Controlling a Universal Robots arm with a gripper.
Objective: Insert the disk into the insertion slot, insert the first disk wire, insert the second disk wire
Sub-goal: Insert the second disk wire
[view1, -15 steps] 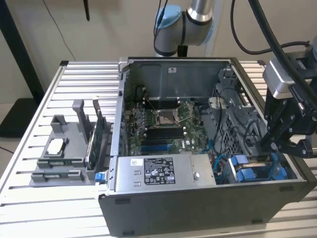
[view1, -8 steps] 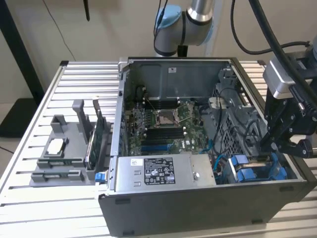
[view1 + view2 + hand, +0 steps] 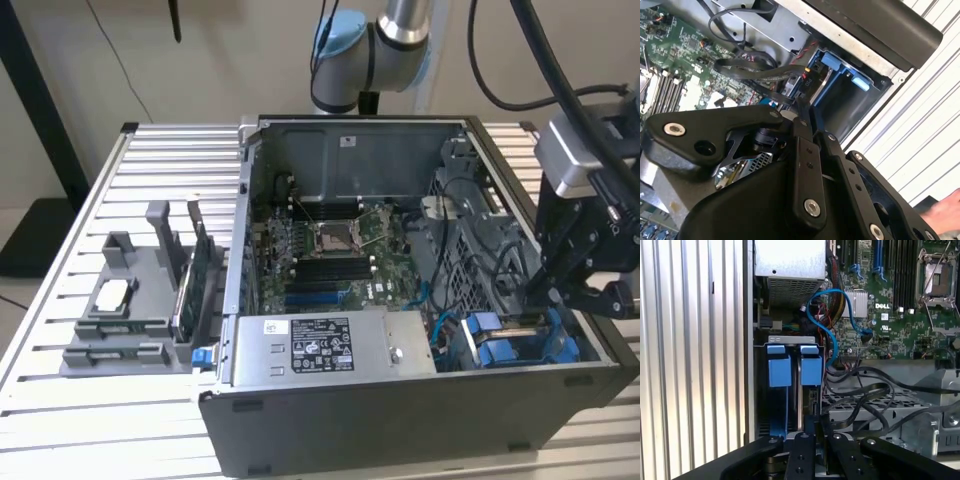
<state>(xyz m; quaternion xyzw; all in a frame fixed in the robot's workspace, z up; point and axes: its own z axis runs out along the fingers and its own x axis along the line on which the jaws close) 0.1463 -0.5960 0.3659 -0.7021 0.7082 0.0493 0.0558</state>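
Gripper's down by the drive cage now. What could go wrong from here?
1. Loose black cables run right beside the gripper and could snag on it.
2. Two blue carriers sit side by side in the drive cage, so the wrong one might get pressed.
3. The blue data cable loops close above and could be pulled.

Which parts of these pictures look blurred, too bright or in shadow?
Second wrist view: the gripper body looms close and soft, and the ribbed table glares white. First wrist view: the drive bay beside the blue carriers lies dark. Exterior view: even light.
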